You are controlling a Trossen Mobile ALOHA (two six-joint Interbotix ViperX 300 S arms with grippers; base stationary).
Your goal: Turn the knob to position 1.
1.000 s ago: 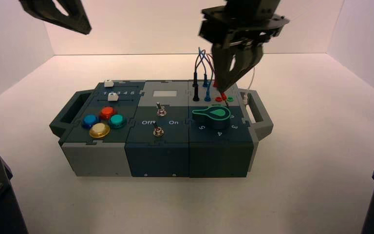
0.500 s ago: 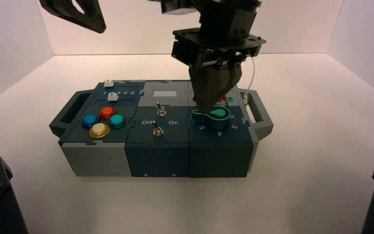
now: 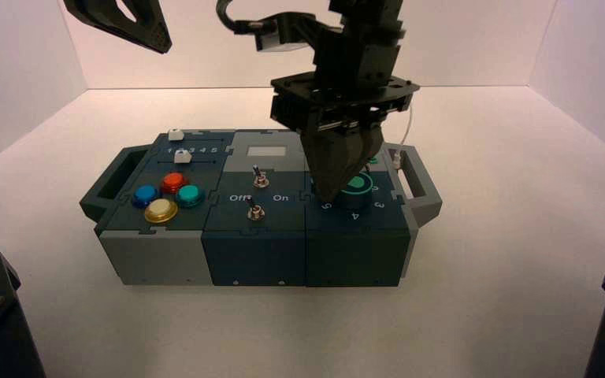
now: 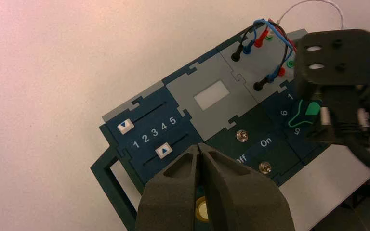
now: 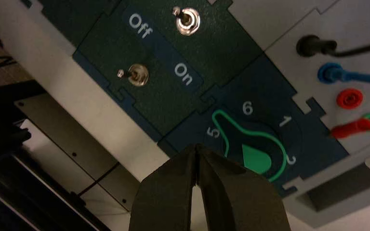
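sitting on the white bench (image 3: 520,299), the dark blue and grey control box (image 3: 157,260) carries the teardrop-shaped dark knob with a green top (image 5: 253,151) at its right end, pointer between 5 and 6. right tool (image 3: 332,189) hovers at the pointer, fingers pressed together, gripping nothing. left tool (image 4: 200,159), closed and empty, hangs above the sliders.

The high view looks down from above and behind at the whole box (image 3: 252,228). The left wrist view hangs well above the box's slider end, looking across to the knob (image 4: 304,114). The right wrist view sits close over the same knob (image 5: 253,154) and the toggle switches (image 5: 138,76), which both wrist views share.
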